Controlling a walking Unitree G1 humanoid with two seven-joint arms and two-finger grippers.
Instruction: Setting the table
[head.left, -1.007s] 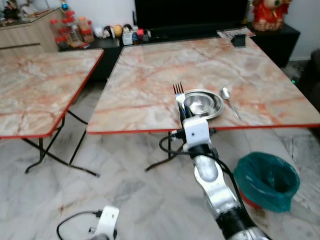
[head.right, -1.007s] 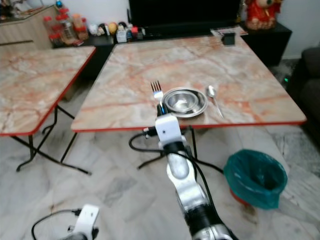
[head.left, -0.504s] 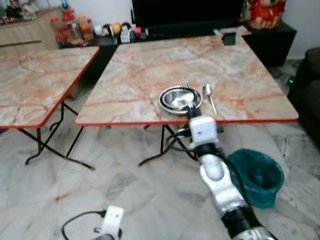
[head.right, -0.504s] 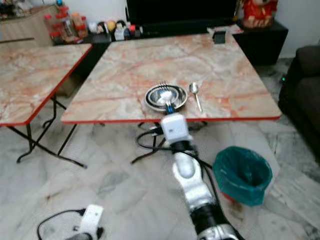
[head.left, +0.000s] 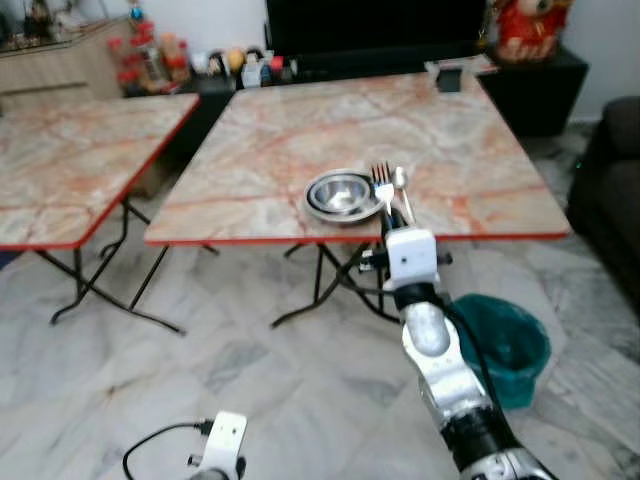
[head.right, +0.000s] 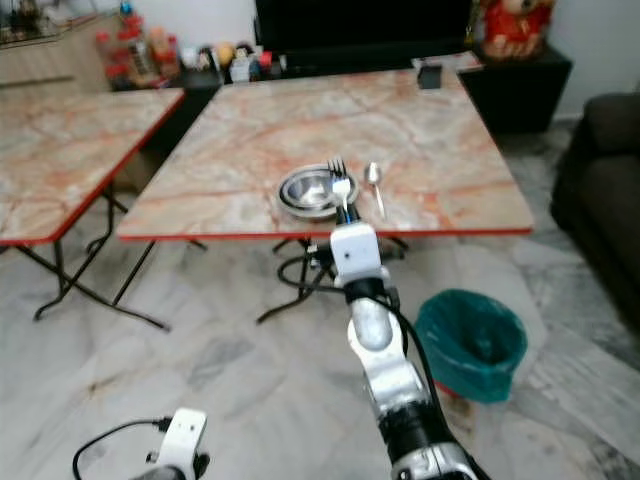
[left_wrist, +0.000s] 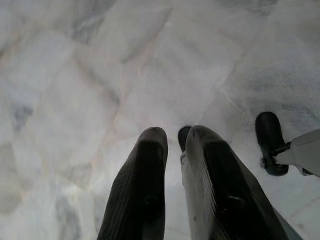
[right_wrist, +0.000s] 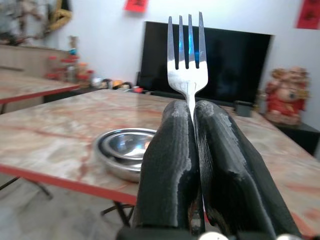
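My right gripper (head.left: 386, 218) is shut on a silver fork (head.left: 381, 181), held upright with its tines up, just short of the near edge of the marble table (head.left: 290, 130). In the right wrist view the fork (right_wrist: 186, 55) rises from between the black fingers (right_wrist: 170, 150). A steel bowl (head.left: 342, 193) sits near that table edge, and a spoon (head.right: 374, 181) lies just right of it. From the head views the fork lines up between the bowl and the spoon. My left gripper (left_wrist: 175, 136) hangs slightly open over the floor.
A green-lined bin (head.left: 502, 342) stands on the floor right of my right arm. A second marble table (head.left: 70, 160) is at the left, with folding legs (head.left: 110, 290) underneath. A dark sofa (head.left: 610, 170) is at the right, and a small black box (head.left: 449, 77) sits at the table's far edge.
The whole view has shifted as I move. The fork, lined up left of the bowl a second ago, now lines up at its right rim beside the spoon. The grip is unchanged.
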